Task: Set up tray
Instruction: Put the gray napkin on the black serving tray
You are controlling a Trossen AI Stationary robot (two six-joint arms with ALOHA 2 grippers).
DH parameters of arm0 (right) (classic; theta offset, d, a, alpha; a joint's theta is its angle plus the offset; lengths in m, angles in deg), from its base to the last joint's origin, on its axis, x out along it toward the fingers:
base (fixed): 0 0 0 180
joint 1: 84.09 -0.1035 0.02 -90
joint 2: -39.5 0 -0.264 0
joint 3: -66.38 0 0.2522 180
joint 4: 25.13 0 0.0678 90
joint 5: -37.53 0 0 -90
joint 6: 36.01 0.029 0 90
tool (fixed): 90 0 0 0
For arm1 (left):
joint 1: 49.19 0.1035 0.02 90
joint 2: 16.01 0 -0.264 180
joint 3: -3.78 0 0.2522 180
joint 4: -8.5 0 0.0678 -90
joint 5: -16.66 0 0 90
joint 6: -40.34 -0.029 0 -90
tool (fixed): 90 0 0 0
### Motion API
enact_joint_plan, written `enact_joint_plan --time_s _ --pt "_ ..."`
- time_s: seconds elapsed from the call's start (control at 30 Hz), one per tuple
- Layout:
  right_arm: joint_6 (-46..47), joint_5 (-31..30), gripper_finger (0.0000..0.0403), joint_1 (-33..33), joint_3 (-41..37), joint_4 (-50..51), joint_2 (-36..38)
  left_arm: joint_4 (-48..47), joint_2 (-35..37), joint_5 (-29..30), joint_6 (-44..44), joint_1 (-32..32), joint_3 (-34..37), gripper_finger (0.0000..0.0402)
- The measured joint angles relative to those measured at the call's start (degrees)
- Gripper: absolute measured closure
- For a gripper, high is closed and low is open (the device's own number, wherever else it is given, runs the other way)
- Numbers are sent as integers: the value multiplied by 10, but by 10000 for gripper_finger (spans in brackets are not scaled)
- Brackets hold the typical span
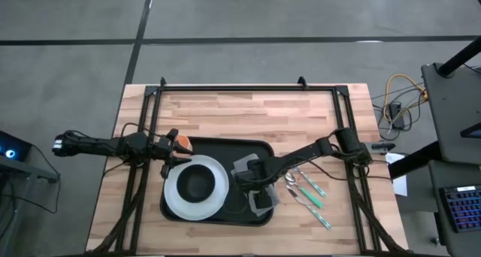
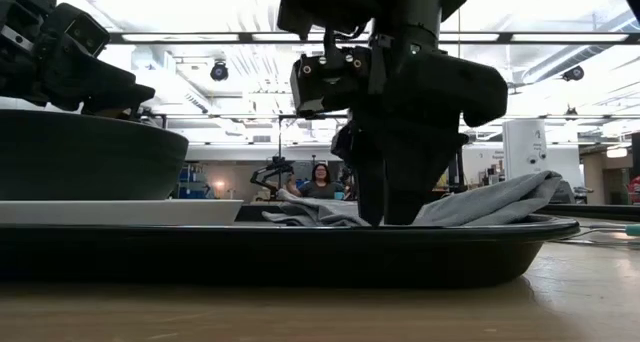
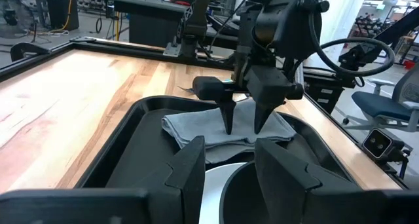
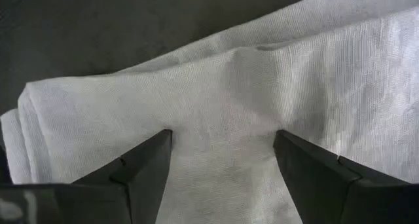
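- The wooden surface (image 1: 248, 114) is the biggest thing, with a black frame around its edge.
- The tray (image 1: 248, 147) is big, flat and black. It lies on the surface, in the middle of the near half, between the two arms.
- The left arm (image 1: 98, 145) reaches in from the left side, and the right arm (image 1: 316, 150) reaches in from the right side.
- A round white plate (image 1: 177, 200) lies in the left part of the tray.
- A dark bowl (image 1: 198, 182) sits on the plate.
- A grey cloth (image 3: 196, 127) lies folded in the right part of the tray, just beside the plate.
- The right pincer (image 3: 241, 121) points down at the cloth. It is spread apart, and both tips press on the cloth (image 4: 222, 112) with nothing squeezed between them.
- The left pincer (image 3: 226, 162) hangs over the left end of the tray, above the rim of the plate. Its two fingers stand apart and hold nothing.
- A small orange thing (image 1: 182, 143) shows at the tip of the left arm. I cannot tell what it is.
- Two spoons (image 1: 294, 183) and other small things with green handles (image 1: 316, 197) lie on the surface, just to the right of the tray.
- Far back in the room, a person (image 2: 321, 181) sits at a desk.
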Motion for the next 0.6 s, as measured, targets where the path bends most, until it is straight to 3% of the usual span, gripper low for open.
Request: enact_joint_plan --time_s 0.27,0.6 --pt "122 -3 133 -1 3 -5 -7 0 0 0 0 0 0 287" --pt "336 -5 151 0 3 -12 -8 0 0 0 0 0 0 287"
